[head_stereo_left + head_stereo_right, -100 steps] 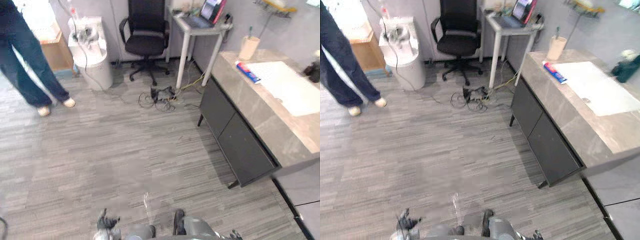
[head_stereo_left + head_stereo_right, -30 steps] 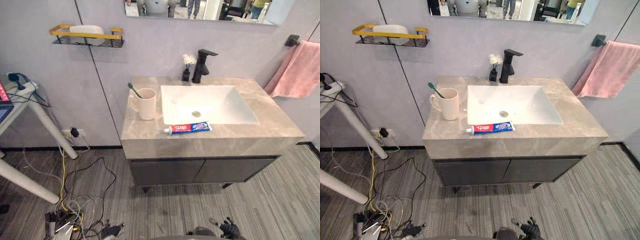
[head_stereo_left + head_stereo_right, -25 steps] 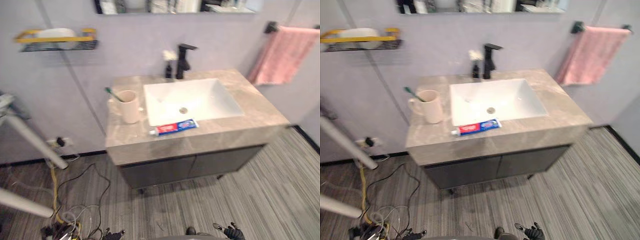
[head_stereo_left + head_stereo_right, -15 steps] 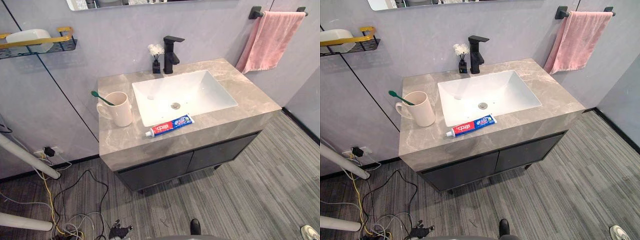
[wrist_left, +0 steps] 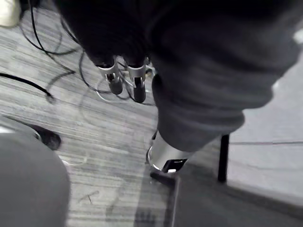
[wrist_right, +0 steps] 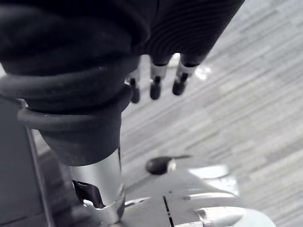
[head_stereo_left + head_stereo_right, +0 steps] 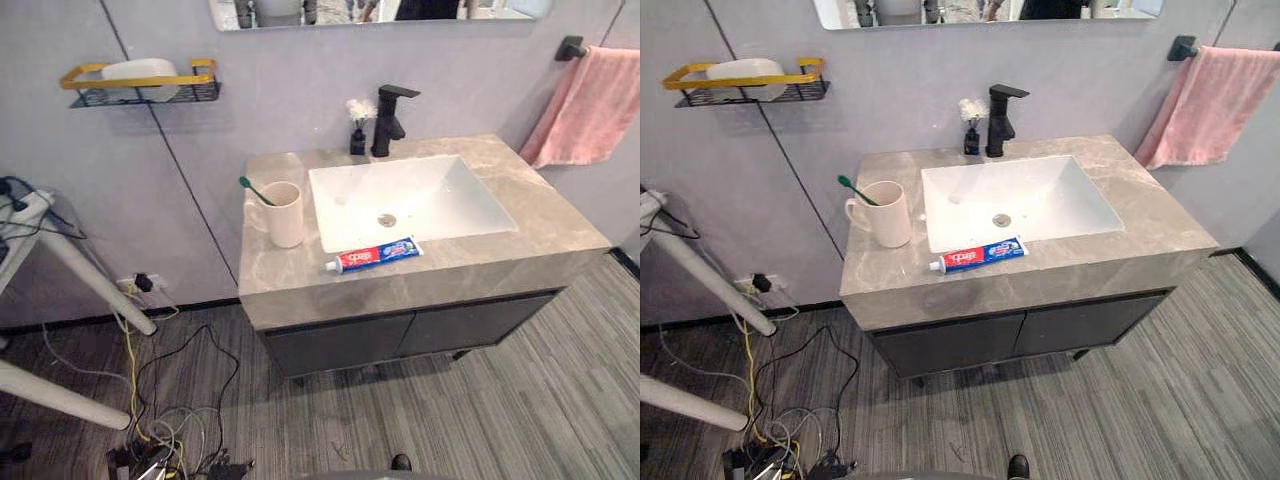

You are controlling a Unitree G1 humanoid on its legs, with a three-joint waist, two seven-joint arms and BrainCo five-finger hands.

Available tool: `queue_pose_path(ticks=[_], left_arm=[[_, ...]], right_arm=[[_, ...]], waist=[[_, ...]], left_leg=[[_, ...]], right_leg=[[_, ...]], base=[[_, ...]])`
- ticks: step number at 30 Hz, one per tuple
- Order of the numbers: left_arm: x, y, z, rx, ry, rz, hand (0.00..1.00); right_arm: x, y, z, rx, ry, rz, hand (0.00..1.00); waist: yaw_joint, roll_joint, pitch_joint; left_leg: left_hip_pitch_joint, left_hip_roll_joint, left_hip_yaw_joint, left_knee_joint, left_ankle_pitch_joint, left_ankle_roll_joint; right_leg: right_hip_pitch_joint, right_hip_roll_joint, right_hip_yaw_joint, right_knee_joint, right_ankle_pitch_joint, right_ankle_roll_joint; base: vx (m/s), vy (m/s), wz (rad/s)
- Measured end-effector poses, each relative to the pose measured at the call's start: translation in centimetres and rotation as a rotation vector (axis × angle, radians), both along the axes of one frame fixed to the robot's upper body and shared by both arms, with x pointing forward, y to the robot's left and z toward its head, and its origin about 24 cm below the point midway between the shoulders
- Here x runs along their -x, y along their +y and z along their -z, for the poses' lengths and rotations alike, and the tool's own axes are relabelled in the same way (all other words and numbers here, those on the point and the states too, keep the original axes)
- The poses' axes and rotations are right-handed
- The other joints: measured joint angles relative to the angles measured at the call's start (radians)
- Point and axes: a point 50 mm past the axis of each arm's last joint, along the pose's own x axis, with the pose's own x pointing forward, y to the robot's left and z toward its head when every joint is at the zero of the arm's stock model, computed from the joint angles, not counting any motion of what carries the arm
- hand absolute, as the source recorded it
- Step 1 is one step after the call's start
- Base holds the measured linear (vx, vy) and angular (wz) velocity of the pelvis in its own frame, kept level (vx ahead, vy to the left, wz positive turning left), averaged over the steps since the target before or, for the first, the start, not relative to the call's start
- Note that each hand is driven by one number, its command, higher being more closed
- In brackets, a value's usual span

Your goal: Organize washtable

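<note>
The countertop (image 7: pixel 280 272) is showing a smooth, veined, stone-like face with a soft sheen, and the white basin (image 7: pixel 445 200) sunk in it is gleaming like glazed ceramic. The faucet (image 7: pixel 388 122) is looking like matt black metal. The cream mug (image 7: pixel 286 216) is looking smooth and dull, while the toothpaste tube (image 7: pixel 375 254) is catching light like glossy plastic. The pink towel (image 7: pixel 590 105) is hanging as soft, napped cloth. The cabinet fronts (image 7: pixel 400 336) are looking dark and matt, and the floor (image 7: pixel 540 405) is showing a streaked wood-grain finish.
</note>
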Motion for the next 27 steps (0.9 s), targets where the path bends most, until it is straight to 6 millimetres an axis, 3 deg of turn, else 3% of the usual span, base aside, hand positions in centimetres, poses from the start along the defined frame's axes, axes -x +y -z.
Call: queue_pose_path(ticks=[3, 5, 8, 9, 10, 11, 12, 13, 14, 15, 16, 17, 18, 20, 23, 25, 27], left_arm=[[4.5, 1.9, -0.1, -0.032, 0.110, -0.125, 0.00], [6.4, 2.8, -0.4, -0.050, 0.141, -0.222, 0.00], [7.0, 5.2, -1.2, -0.102, 0.101, -0.397, 0.00], [6.0, 8.0, -2.4, -0.181, 0.003, -0.538, 0.00], [5.4, 9.4, -3.1, -0.220, -0.045, -0.588, 0.00], [3.8, 12.0, -4.9, -0.314, -0.160, -0.659, 0.00], [0.7, 15.1, -8.6, -0.467, -0.341, -0.668, 0.00], [0.0, 15.6, -9.6, -0.504, -0.386, -0.662, 0.00], [-2.3, 17.1, -13.9, -0.648, -0.557, -0.632, 0.00], [-3.4, 17.5, -16.2, -0.730, -0.639, -0.615, 0.00], [-4.4, 17.8, -20.8, -0.891, -0.785, -0.582, 0.00], [-4.9, 17.4, -24.5, -1.033, -0.894, -0.554, 0.00], [-5.0, 17.1, -26.1, -1.106, -0.931, -0.535, 0.00], [-4.9, 15.3, -30.8, -1.314, -1.044, -0.476, 0.00], [-4.5, 13.2, -34.4, -1.511, -1.113, -0.411, 0.00], [-5.3, 11.9, -35.4, -1.538, -1.172, -0.345, 0.00], [-7.9, 9.4, -35.9, -1.452, -1.312, -0.206, 0.00]], right_arm=[[-0.1, 0.2, 0.1, -0.008, 0.006, -0.009, 0.00], [-0.6, 0.0, 0.0, -0.005, -0.001, -0.034, 0.00], [-1.3, -0.1, -0.1, -0.001, -0.022, -0.069, 0.00], [-1.4, 0.1, -0.1, -0.004, -0.028, -0.089, 0.00], [-1.5, 0.2, -0.1, -0.005, -0.028, -0.093, 0.00], [-1.6, 0.1, -0.1, 0.000, -0.035, -0.099, 0.00], [-1.6, 0.1, -0.2, 0.010, -0.048, -0.108, 0.00], [-1.6, 0.1, -0.3, 0.012, -0.053, -0.115, 0.00], [-2.0, 0.0, -0.5, 0.022, -0.075, -0.130, 0.00], [-2.4, -0.1, -0.6, 0.028, -0.092, -0.131, 0.00], [-3.4, -0.2, -1.0, 0.043, -0.137, -0.137, 0.00], [-4.3, -0.5, -1.4, 0.061, -0.183, -0.141, 0.00], [-4.8, -0.6, -1.6, 0.070, -0.203, -0.143, 0.00], [-5.2, 0.1, -1.6, 0.058, -0.222, -0.140, 0.00], [-5.0, 0.7, -1.4, 0.035, -0.219, -0.129, 0.00], [-4.9, 0.8, -1.4, 0.033, -0.215, -0.127, 0.00], [-4.4, 0.9, -1.2, 0.024, -0.203, -0.116, 0.00]], waist=[[0.023, -0.005, 0.000], [0.030, -0.002, -0.002], [0.043, -0.001, -0.003], [0.070, -0.001, -0.003], [0.081, -0.001, -0.003], [0.092, 0.001, -0.001], [0.120, 0.004, -0.003], [0.125, 0.006, -0.004], [0.137, 0.009, -0.003], [0.137, 0.012, -0.002], [0.137, 0.027, 0.000], [0.135, 0.040, -0.001], [0.133, 0.080, -0.002], [0.137, 0.073, 0.006], [0.135, 0.075, -0.002], [0.131, 0.071, -0.003], [0.129, 0.071, -0.004]], left_leg=[[-0.008, 0.007, -0.017, 0.001, 0.009, -0.015], [-0.032, 0.005, -0.057, 0.012, 0.021, -0.029], [-0.061, -0.003, -0.118, 0.016, 0.053, -0.045], [-0.079, -0.006, -0.156, 0.025, 0.075, -0.053], [-0.087, -0.009, -0.176, 0.030, 0.084, -0.053], [-0.107, -0.016, -0.214, 0.041, 0.105, -0.058], [-0.120, -0.016, -0.247, 0.048, 0.123, -0.071], [-0.125, -0.016, -0.253, 0.052, 0.126, -0.076], [-0.141, -0.014, -0.269, 0.062, 0.137, -0.087], [-0.145, -0.009, -0.261, 0.062, 0.139, -0.082], [-0.152, 0.011, -0.197, 0.058, 0.137, -0.075], [-0.160, 0.044, -0.097, 0.056, 0.111, -0.010], [-0.169, 0.072, -0.055, 0.044, 0.079, 0.031], [-0.160, 0.084, -0.027, 0.051, 0.070, 0.043], [-0.148, 0.091, -0.011, 0.035, 0.033, 0.106], [-0.143, 0.090, -0.012, 0.013, 0.033, 0.112], [-0.130, 0.090, -0.035, 0.001, 0.036, 0.105]], right_leg=[[0.001, 0.005, -0.020, 0.000, -0.002, -0.006], [0.002, 0.001, -0.051, 0.000, -0.005, -0.011], [0.003, -0.009, -0.096, 0.000, -0.004, -0.011], [0.005, -0.011, -0.120, 0.000, -0.003, -0.015], [0.007, -0.013, -0.133, 0.001, -0.004, -0.018], [0.018, -0.018, -0.169, 0.001, -0.007, -0.023], [0.025, -0.026, -0.204, 0.001, -0.026, -0.035], [0.026, -0.027, -0.216, 0.001, -0.028, -0.036], [0.032, -0.029, -0.262, 0.001, -0.034, -0.038], [0.036, -0.028, -0.284, 0.001, -0.034, -0.037], [0.041, -0.021, -0.318, 0.001, -0.036, -0.036], [0.039, -0.005, -0.345, 0.001, -0.044, -0.036], [0.044, 0.012, -0.362, 0.001, -0.043, -0.036], [0.033, 0.000, -0.382, 0.049, -0.042, -0.054], [0.034, 0.032, -0.378, 0.002, -0.042, -0.054], [0.028, 0.034, -0.373, 0.003, -0.029, -0.073], [0.016, 0.048, -0.339, 0.002, -0.019, -0.088]], base=[[0.01, -0.040, 0.22], [0.01, -0.061, 0.39], [-0.03, -0.074, 0.56], [-0.05, -0.108, 0.47], [-0.07, -0.146, 0.76], [-0.08, -0.118, 0.83], [-0.09, -0.097, 0.78], [-0.12, -0.072, 0.68], [-0.11, -0.053, 0.46], [-0.15, -0.084, 0.53], [-0.16, -0.067, 0.32], [-0.16, -0.049, 0.29], [-0.12, -0.048, 0.09], [-0.09, 0.016, -0.13], [-0.03, -0.044, -0.26], [0.04, -0.016, -0.24], [0.03, 0.052, -0.37]])
